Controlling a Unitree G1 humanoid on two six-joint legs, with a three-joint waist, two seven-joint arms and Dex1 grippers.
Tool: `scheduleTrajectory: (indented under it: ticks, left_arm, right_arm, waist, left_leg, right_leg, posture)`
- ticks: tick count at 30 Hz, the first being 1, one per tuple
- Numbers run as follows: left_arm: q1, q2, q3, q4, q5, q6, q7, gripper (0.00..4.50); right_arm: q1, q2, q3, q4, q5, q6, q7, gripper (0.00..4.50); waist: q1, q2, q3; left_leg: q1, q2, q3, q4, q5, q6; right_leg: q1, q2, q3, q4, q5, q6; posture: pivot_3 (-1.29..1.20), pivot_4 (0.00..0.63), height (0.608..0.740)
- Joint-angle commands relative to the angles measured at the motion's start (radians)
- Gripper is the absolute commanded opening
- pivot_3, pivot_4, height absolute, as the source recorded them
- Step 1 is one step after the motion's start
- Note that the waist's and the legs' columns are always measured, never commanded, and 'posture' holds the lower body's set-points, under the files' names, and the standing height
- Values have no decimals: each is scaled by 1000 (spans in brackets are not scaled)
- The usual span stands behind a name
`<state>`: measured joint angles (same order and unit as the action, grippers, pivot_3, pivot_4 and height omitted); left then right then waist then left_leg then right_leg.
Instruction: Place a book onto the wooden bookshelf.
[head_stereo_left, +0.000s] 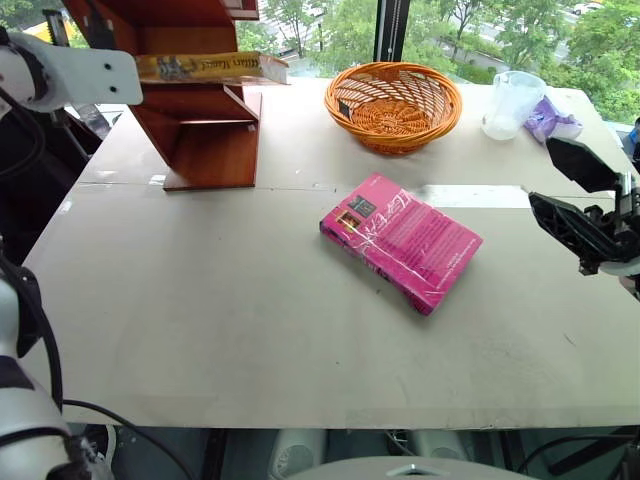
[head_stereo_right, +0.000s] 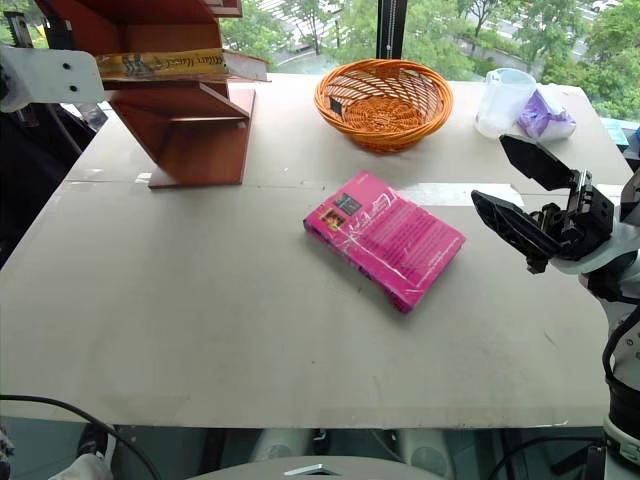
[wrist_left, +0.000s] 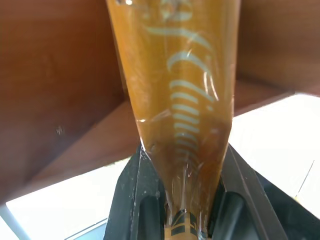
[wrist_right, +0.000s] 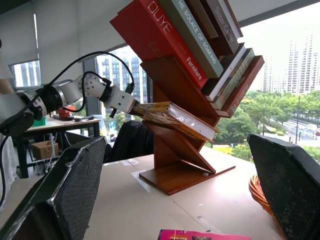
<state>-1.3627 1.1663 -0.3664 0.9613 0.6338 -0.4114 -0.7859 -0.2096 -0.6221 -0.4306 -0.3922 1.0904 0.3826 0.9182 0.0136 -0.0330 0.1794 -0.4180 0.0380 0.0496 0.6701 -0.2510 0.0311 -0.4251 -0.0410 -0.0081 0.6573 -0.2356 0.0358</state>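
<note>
Left jaws clamp book against wooden bookshelf; right jaws agape; right wrist reveals shelved books.

Place: office or lab floor, high up
Evidence: floor-to-ceiling windows, city towers outside, cluttered desk, big worktable

Shiny book, smooth wood

The book between the jaws has a glossy plastic jacket; the wooden bookshelf looks polished.
</note>
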Motion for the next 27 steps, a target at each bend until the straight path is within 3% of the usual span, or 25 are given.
scheduleTrajectory:
  ticks: [1,11,12,15,17,19,25,27]
  left_arm:
    - [-44,-5,-10,76,42,14,43,394]
    - [-82,-36,-26,169,73,56,102,394]
    - [-87,-35,-27,172,77,61,116,1374]
    - [-111,-33,-36,181,101,75,167,2651]
    - [-120,-34,-43,188,116,79,179,3811]
    - [-118,-33,-45,192,123,85,170,4405]
    - [-108,15,-15,111,108,99,112,4405]
    - [-85,28,48,-23,21,138,-18,4405]
  right_arm:
    - [-34,-3,-5,-43,52,24,-38,4500]
    - [-58,-11,1,-51,96,65,-38,4500]
    - [-57,-11,1,-51,94,67,-36,4500]
    - [-52,-9,3,-52,89,66,-31,4500]
    - [-51,-8,4,-51,87,66,-28,4500]
    - [-54,-7,7,-46,83,65,-24,4500]
    - [-48,-12,0,-38,80,65,-13,4500]
    - [-40,-17,-5,-38,79,68,-7,4500]
  waist:
    - [-1,0,0]
    - [-8,0,0]
    - [-10,0,0]
    - [-14,0,0]
    - [-15,0,0]
    - [-15,0,0]
    - [-18,-1,0]
    - [-20,-1,0]
  left_leg:
    - [0,0,0,0,0,0]
    - [2,1,0,0,0,0]
    - [2,1,0,1,0,0]
    - [2,1,0,1,0,0]
    - [2,0,0,1,0,0]
    - [1,0,0,1,0,0]
    - [1,0,0,2,0,0]
    - [1,1,0,1,0,0]
  right_leg:
    - [0,0,0,1,0,0]
    - [0,0,0,5,0,0]
    - [0,0,0,5,0,0]
    - [0,0,0,5,0,0]
    - [0,0,0,5,0,0]
    - [0,0,0,5,0,0]
    - [0,-1,0,5,0,0]
    - [0,-1,0,5,0,0]
  posture:
    - [0,150,740]
    - [0,150,740]
    - [0,150,740]
    - [0,150,740]
    - [0,150,740]
    - [0,150,740]
    - [0,150,740]
    - [0,150,740]
